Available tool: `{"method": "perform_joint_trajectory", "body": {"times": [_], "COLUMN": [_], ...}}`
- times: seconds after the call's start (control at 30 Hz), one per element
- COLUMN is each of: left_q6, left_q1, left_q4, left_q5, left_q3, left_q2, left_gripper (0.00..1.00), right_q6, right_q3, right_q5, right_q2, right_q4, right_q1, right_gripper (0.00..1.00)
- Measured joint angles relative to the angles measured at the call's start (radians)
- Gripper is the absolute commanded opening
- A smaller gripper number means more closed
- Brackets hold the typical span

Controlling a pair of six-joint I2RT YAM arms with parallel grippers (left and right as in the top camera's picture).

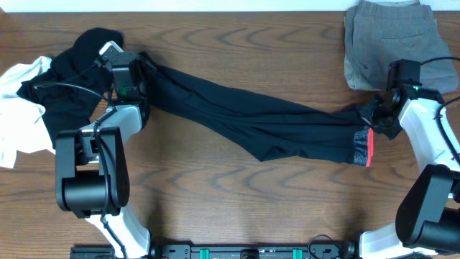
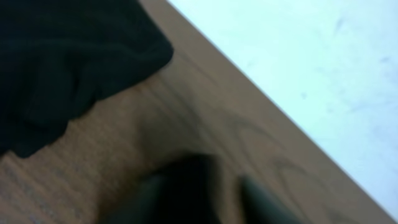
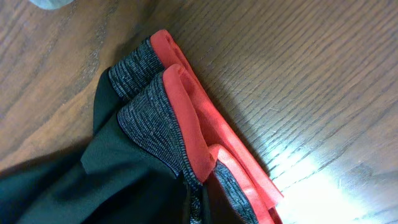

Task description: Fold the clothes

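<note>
Stretching diagonally across the table (image 1: pixel 251 208), the long black trousers (image 1: pixel 251 122) lie with their leg ends at the left and their grey-and-coral waistband (image 1: pixel 364 147) at the right. The legs are twisted and creased along the middle.

The right gripper (image 1: pixel 375 115) sits at the waist end. Its wrist camera shows the band bunched towards the lens and the fingertips closed together at it, but whether it is clamped cannot be told. The left gripper (image 1: pixel 133 78) is over the leg end, and its blurred view leaves its grip just as unclear.

The likely trouble is a fold made over that twist, which would trap the creases. A shallow hold on the bunched band could also slip once the cloth is pulled.

Just beside the left gripper lie a plain black garment (image 1: pixel 79 54) and a white T-shirt (image 1: pixel 18 108), near enough to be dragged along. The grey shorts (image 1: pixel 388 43) lie close to the right arm and could be brushed.
</note>
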Motion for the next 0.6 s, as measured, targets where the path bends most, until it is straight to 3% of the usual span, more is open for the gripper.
{"method": "perform_joint_trajectory", "body": {"times": [0.3, 0.37, 0.5, 0.6], "left_q6": [0.05, 0.079, 0.15, 0.192], "left_q1": [0.017, 0.028, 0.039, 0.039], "left_q4": [-0.158, -0.245, -0.401, -0.601], "left_q5": [-0.023, -0.025, -0.026, -0.026], "left_q3": [0.016, 0.032, 0.08, 0.154], "left_q2": [0.014, 0.002, -0.052, -0.13], "left_gripper": [0.98, 0.98, 0.98, 0.98], "right_q6": [-0.011, -0.039, -0.084, -0.127], "right_q3": [0.0, 0.002, 0.028, 0.077], "right_q5": [0.0, -0.018, -0.042, -0.051], "right_q2": [0.0, -0.001, -0.016, -0.051], "right_q4": [-0.003, -0.027, -0.088, -0.135], "right_q1": [0.0, 0.0, 0.0, 0.0], "right_gripper": [0.85, 0.93, 0.91, 0.78]}}
